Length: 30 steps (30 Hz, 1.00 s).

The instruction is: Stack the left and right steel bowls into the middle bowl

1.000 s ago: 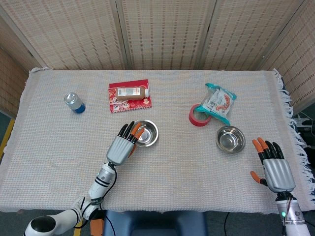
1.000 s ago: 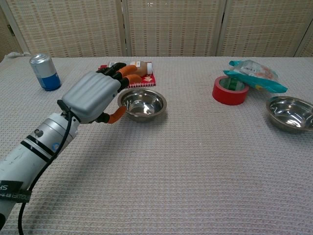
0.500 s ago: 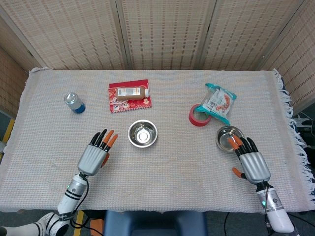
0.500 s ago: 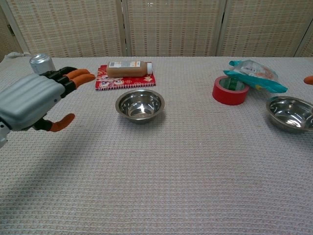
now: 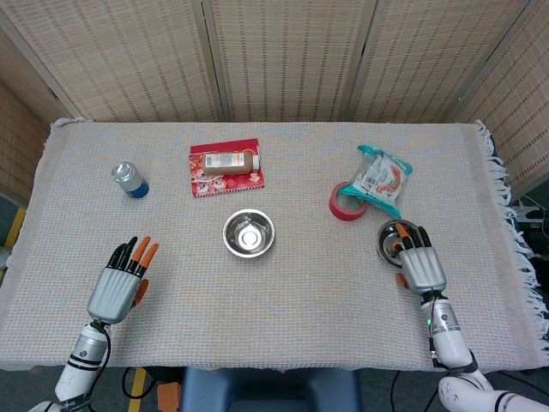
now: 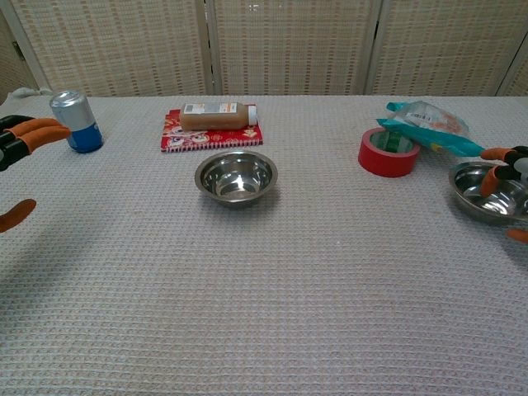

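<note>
— Where are your hands?

— My right hand point(image 5: 421, 266) is by the table's right edge, its fingers point(image 6: 495, 176) reaching over the near rim of the right bowl point(image 5: 396, 241). They look a little apart; I cannot tell whether they touch the steel. My left hand point(image 5: 116, 287) hovers over the cloth near the front left corner, fingers spread, holding nothing.

— And the bowls?

— I see 2. The middle bowl point(image 5: 249, 233) sits upright near the table's centre, nothing inside it. The right one sits upright towards the right edge, just in front of the red tape roll point(image 5: 346, 202).

— What else is there?

— A snack packet point(image 5: 383, 179) lies partly on the tape. A bottle point(image 5: 230, 160) lies on a red booklet point(image 5: 225, 178) towards the back edge, and a can point(image 5: 129, 179) stands towards the left edge.
</note>
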{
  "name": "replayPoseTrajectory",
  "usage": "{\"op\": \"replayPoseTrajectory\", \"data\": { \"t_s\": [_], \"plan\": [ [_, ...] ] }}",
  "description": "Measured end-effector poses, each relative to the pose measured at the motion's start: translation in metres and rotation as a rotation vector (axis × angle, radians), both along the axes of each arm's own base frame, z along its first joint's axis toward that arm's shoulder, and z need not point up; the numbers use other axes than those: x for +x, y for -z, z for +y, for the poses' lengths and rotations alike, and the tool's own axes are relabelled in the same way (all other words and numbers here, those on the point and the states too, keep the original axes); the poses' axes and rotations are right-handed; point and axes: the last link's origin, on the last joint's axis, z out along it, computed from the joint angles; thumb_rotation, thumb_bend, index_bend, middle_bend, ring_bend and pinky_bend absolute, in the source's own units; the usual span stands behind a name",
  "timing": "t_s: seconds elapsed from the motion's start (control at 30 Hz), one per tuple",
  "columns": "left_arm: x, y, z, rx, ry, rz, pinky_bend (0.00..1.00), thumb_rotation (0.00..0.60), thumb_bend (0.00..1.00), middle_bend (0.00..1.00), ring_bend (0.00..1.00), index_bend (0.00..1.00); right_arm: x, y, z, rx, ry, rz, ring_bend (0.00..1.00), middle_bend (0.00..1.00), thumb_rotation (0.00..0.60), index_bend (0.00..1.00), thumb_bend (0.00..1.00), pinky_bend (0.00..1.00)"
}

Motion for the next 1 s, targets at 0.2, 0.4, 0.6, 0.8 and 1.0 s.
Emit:
{"op": "replayPoseTrajectory", "data": {
  "t_s": [0.2, 0.4, 0.6, 0.8, 1.0],
  "plan": [
    [-0.004, -0.004, 0.001, 0.009, -0.004, -0.001, 0.16, 0.6, 0.44, 0.0, 0.0, 0.0, -0.001, 0.01, -0.011, -0.01, -0.005, 0.0, 0.0, 0.01, 0.6, 0.68, 0.32, 0.0],
    [-0.008, -0.009, 0.0, 0.018, -0.01, -0.01, 0.16, 0.6, 0.44, 0.0, 0.0, 0.0, 0.011, 0.011, -0.009, -0.041, -0.082, -0.043, 0.0, 0.07, 0.6, 0.79, 0.35, 0.0],
    [-0.017, -0.018, -0.005, 0.034, -0.03, -0.023, 0.16, 0.6, 0.44, 0.0, 0.0, 0.0, 0.042, 0.015, -0.006, -0.033, -0.191, -0.109, 0.0, 0.08, 0.6, 0.78, 0.35, 0.0],
    [-0.033, -0.032, -0.013, 0.059, -0.069, -0.041, 0.16, 0.6, 0.44, 0.0, 0.0, 0.0, 0.102, 0.027, -0.025, 0.015, -0.323, -0.164, 0.0, 0.08, 0.6, 0.76, 0.35, 0.0],
    [-0.044, -0.049, -0.017, 0.107, -0.088, -0.083, 0.17, 0.6, 0.44, 0.0, 0.0, 0.0, 0.172, 0.064, -0.054, 0.09, -0.426, -0.214, 0.0, 0.08, 0.6, 0.74, 0.35, 0.0]
  ]
}}
